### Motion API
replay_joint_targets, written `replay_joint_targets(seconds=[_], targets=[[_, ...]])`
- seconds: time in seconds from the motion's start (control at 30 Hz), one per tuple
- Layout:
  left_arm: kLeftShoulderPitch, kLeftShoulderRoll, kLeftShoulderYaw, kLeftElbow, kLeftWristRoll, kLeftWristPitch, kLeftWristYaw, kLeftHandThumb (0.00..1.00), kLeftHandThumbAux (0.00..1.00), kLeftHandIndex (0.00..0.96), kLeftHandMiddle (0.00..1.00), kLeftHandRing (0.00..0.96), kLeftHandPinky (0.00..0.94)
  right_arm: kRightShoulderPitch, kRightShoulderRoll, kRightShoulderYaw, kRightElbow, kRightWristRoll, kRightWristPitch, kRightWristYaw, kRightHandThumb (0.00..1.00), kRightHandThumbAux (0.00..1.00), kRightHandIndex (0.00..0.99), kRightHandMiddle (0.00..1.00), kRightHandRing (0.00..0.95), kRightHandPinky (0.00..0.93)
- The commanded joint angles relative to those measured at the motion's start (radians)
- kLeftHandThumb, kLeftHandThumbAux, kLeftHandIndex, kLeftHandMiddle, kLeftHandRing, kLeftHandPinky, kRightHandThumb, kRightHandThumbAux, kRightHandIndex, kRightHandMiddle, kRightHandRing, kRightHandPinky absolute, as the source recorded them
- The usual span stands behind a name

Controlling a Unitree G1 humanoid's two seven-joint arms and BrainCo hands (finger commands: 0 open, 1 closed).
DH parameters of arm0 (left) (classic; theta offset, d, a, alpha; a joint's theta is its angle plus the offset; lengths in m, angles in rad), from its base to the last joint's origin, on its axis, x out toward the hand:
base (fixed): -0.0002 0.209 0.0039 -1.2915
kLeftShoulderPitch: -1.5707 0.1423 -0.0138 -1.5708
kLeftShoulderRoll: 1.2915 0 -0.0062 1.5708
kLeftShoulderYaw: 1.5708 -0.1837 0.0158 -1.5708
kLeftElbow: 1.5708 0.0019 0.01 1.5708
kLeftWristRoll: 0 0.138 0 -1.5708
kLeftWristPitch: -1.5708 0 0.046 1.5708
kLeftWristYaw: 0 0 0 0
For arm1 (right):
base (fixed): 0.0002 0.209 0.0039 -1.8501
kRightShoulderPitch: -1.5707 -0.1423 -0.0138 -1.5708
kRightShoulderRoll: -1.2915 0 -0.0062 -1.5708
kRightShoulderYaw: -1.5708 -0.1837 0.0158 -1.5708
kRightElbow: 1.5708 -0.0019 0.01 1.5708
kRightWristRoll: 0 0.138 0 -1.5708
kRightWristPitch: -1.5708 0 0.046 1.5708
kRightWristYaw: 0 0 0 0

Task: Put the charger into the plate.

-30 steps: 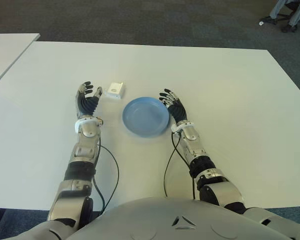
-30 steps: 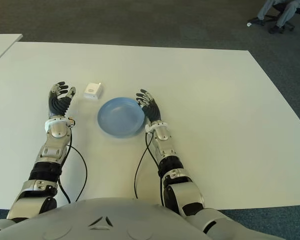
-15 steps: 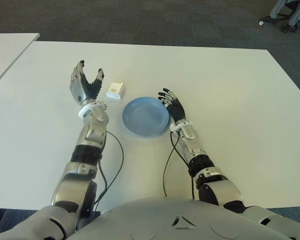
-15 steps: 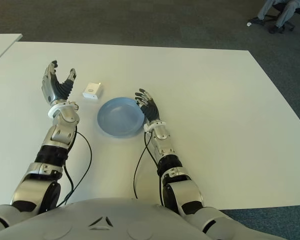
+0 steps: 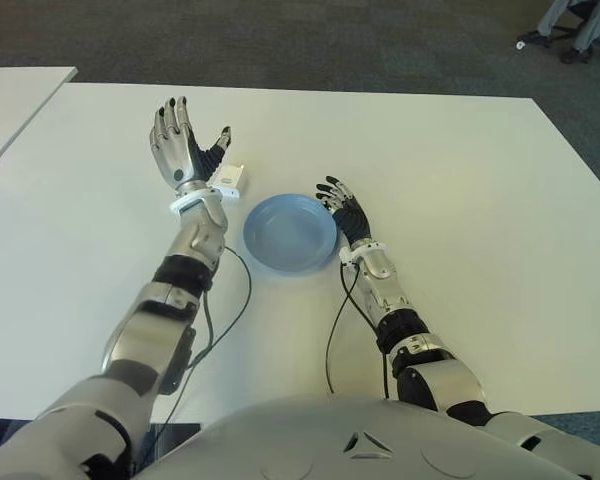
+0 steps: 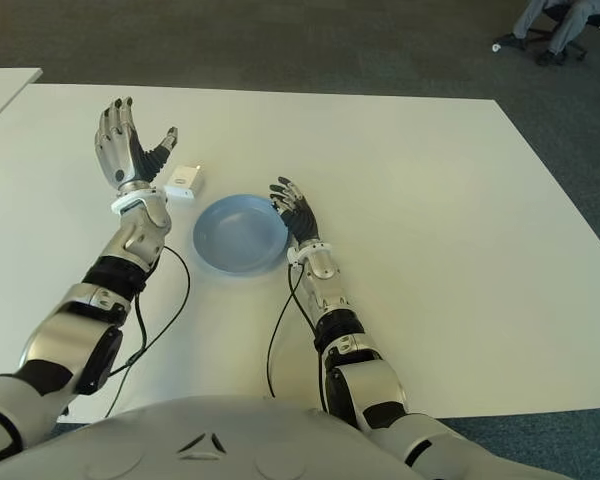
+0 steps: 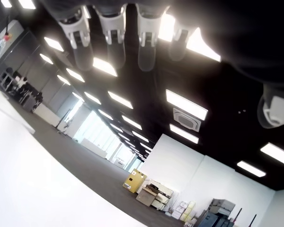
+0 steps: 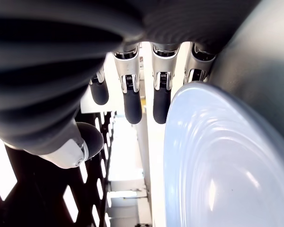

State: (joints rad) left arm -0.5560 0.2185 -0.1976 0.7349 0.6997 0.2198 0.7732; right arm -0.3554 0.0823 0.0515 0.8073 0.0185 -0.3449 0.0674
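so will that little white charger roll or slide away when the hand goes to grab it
The charger looks like a small boxy block lying flat on the table, so it probably won't roll. It is likely rigid and light, so it may skid on the smooth top if nudged. The left hand is open, raised beside it.

Left hand (image 5: pixel 183 152) is raised above the table (image 5: pixel 460 180), forearm angled upward, palm facing downward, fingers (image 5: pixel 168 118) extended and spread, thumb apart, holding nothing. Right hand (image 5: pixel 345 212) is low by the table, forearm stretched forward, fingers (image 8: pixel 132 99) loosely spread, grasping nothing.
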Motion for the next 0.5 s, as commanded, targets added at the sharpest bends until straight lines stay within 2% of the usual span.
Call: replay_joint_targets(seconds=[0.03,0.2,0.5], targets=[[-0.059,0.012,-0.074,0.107,0.042,0.016,-0.05,0.455,0.287,0.017,0.013,0.012,0.021,0.029,0.012,-0.003,0.02,-0.006,0.049,-0.007,0.0,0.599,0.1,0.213,0.188,0.151],[-0.126,0.009,-0.176,0.253,0.085,0.031,-0.144,0.383,0.254,0.002,0.001,0.001,0.002,0.032,0.016,-0.002,0.011,-0.004,0.058,-0.009,0.0,0.598,0.097,0.215,0.19,0.16],[-0.165,0.022,-0.276,0.386,0.096,0.008,-0.25,0.301,0.213,0.0,0.0,0.0,0.0,0.036,0.019,-0.003,0.008,-0.002,0.053,-0.01,0.0,0.606,0.113,0.231,0.208,0.181]])
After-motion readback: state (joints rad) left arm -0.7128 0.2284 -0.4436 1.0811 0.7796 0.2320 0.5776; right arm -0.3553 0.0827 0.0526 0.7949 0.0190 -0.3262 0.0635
